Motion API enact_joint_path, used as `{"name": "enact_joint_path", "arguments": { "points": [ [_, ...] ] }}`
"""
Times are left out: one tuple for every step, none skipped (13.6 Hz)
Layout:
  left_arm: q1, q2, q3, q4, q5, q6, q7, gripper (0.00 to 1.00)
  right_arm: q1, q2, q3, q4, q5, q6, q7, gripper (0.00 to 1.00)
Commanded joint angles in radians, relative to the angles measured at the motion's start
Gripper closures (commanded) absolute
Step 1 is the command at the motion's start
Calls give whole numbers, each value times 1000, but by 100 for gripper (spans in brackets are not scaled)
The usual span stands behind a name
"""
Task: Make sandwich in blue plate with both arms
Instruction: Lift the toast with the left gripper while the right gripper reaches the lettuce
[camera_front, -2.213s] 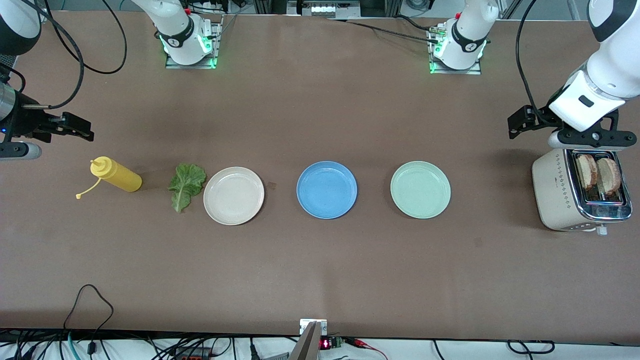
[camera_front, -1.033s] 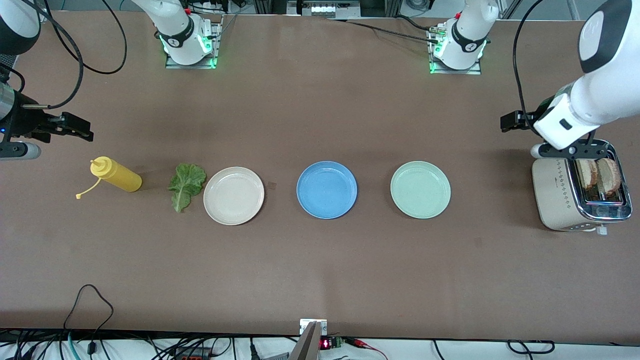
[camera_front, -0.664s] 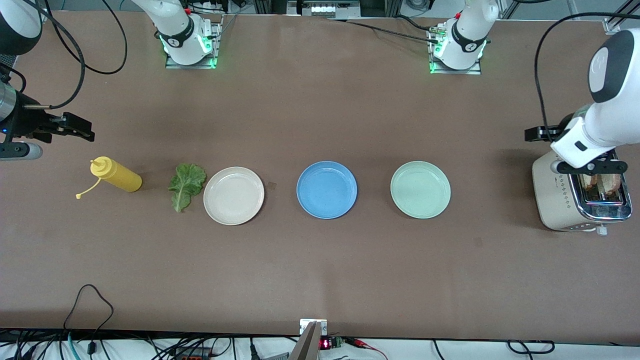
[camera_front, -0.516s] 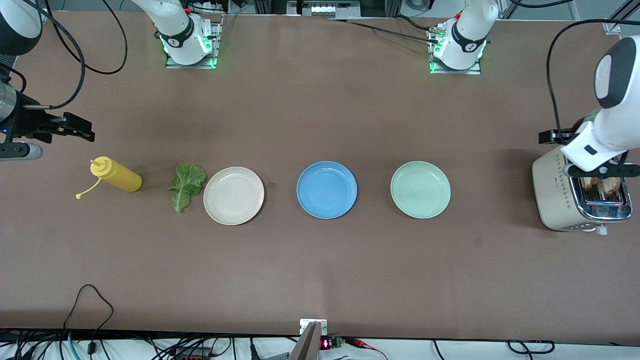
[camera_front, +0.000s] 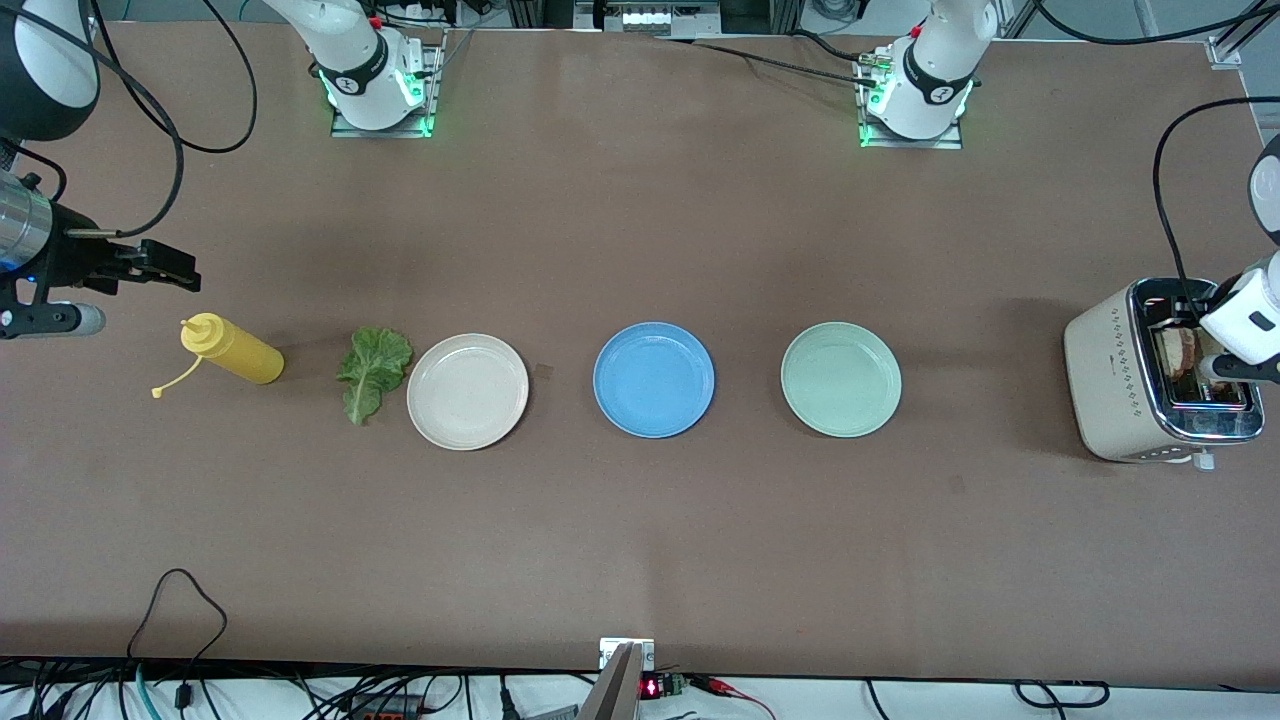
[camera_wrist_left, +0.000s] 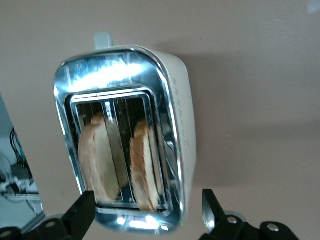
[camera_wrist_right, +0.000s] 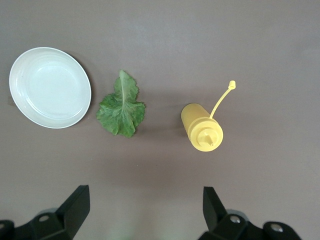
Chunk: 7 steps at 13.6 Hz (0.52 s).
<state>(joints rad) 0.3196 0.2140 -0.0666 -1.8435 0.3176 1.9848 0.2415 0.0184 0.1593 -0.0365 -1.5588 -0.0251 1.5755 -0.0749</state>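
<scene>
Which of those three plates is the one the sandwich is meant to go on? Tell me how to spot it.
Three round plates sit in a row across the middle of the brown table. The blue plate is the middle one, between the cream-white plate toward the right arm's end and the pale mint-green plate toward the toaster. It is the only strongly coloured one, and it holds nothing.

Left gripper (camera_wrist_left: 145, 215) cut off by the left wrist view's edge, only fingertips (camera_wrist_left: 84, 212) showing; toast slices (camera_wrist_left: 97, 162) partly sunk in the toaster (camera_front: 1140, 385), one hidden under the arm in the front view.
</scene>
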Motion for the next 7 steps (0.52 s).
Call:
{"name": "enact_joint_path", "arguments": {
  "points": [
    [50, 5, -10, -55, 20, 90, 64, 30, 1, 9, 3, 16, 7, -15, -12, 0],
    [52, 5, -10, -68, 20, 95, 64, 38, 3, 15, 3, 14, 5, -15, -16, 0],
    [52, 8, -10, -77, 18, 97, 64, 43, 5, 19, 4, 14, 5, -15, -16, 0],
    [52, 10, -10, -86, 18, 97, 62, 48, 14, 29, 4, 14, 5, -15, -16, 0],
    [52, 11, -9, -97, 18, 95, 61, 60, 23, 38, 4, 11, 5, -20, -16, 0],
    [53, 11, -10, -97, 18, 94, 61, 74, 25, 39, 4, 11, 5, -26, -11, 0],
    [53, 10, -10, -97, 18, 88, 62, 87, 26, 39, 4, 11, 7, -26, -6, 0]
  ]
}}
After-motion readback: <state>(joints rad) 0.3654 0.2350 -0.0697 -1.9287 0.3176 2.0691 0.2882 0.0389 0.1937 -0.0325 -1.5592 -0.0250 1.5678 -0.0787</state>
